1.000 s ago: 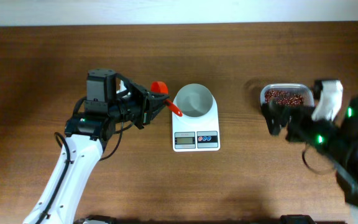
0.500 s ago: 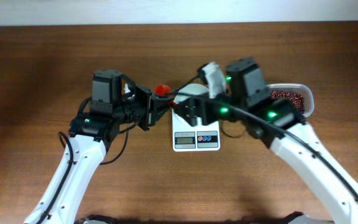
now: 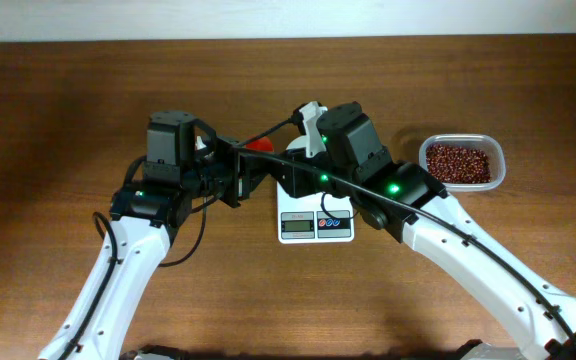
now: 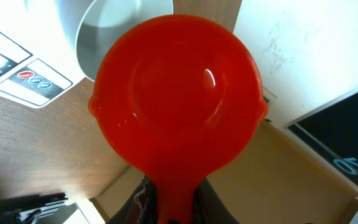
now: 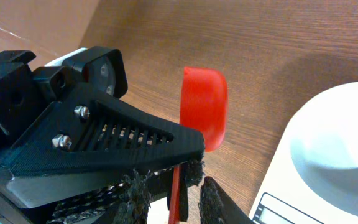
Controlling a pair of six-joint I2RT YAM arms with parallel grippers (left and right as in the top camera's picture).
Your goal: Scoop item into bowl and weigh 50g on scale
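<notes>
The beans [image 3: 457,159] are tiny, hard and light. They lie in a loose heap in the clear tub [image 3: 499,166] on the right side of the counter [image 3: 58,100], well apart from the bowl. They roll and spill, so I think a scoop is the best way to pick them up.

The red scoop [image 4: 176,99] looks like stiff, smooth, light plastic. Its thin handle is the good place to hold. The left jaws are closed on that handle, and the cup is empty.

The white bowl [image 4: 114,25] sits on the scale [image 3: 315,226], just past the scoop. The part I can see is empty.

The right arm [image 3: 468,252] reaches across the scale and hides most of the bowl from above. The right jaws are partly open, but I cannot tell if they are moving. The two arms are very near each other, so they could bump. The right arm also stands between the scoop and the tub.
</notes>
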